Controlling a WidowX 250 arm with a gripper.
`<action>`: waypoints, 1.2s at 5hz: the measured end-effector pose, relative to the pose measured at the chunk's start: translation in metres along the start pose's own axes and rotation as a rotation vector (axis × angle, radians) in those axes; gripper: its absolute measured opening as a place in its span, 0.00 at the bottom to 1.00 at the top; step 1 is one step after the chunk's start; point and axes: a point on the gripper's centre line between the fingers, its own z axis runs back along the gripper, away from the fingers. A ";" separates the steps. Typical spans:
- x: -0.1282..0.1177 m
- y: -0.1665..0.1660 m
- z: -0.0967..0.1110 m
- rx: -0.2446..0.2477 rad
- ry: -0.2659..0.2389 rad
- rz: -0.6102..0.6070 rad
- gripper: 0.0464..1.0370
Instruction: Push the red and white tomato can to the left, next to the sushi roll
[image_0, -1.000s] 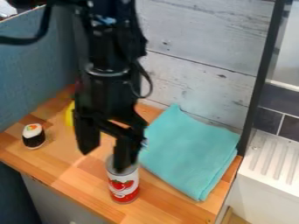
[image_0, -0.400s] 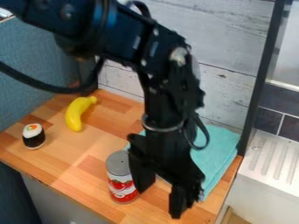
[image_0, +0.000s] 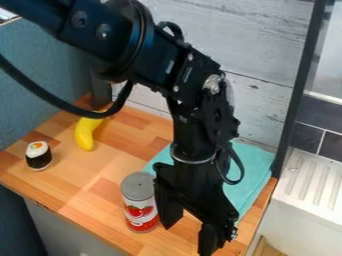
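The black gripper (image_0: 188, 234) hangs over the counter's front right part, pointing down. Its two fingers stand wide apart, with bare wood visible between them. Just left of its left finger a can (image_0: 139, 202) with a grey top and a red and white tomato label stands upright; I cannot tell if they touch. Behind the gripper lies a folded turquoise cloth (image_0: 248, 170), partly covered by the arm. A yellow banana (image_0: 85, 132) lies at the back left, its upper end partly behind the arm's cable. A sushi piece (image_0: 38, 155), white over black, stands at the left.
The wooden counter (image_0: 73, 172) is bounded by a blue-grey panel (image_0: 33, 75) at the left and a whitewashed plank wall (image_0: 260, 45) behind. A dark post (image_0: 300, 90) rises at the right, beside a white ridged drainer (image_0: 310, 180).
From over the can and cloth, the gripper has moved right and toward the counter's front edge, lately only slightly. The banana has come into fuller view. The can, cloth and sushi have stayed put.
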 end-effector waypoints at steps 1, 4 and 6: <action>0.000 0.015 -0.002 -0.003 0.012 0.049 0.96; 0.000 0.080 -0.019 -0.002 0.008 0.189 0.96; -0.031 0.139 -0.014 0.021 0.055 0.314 0.96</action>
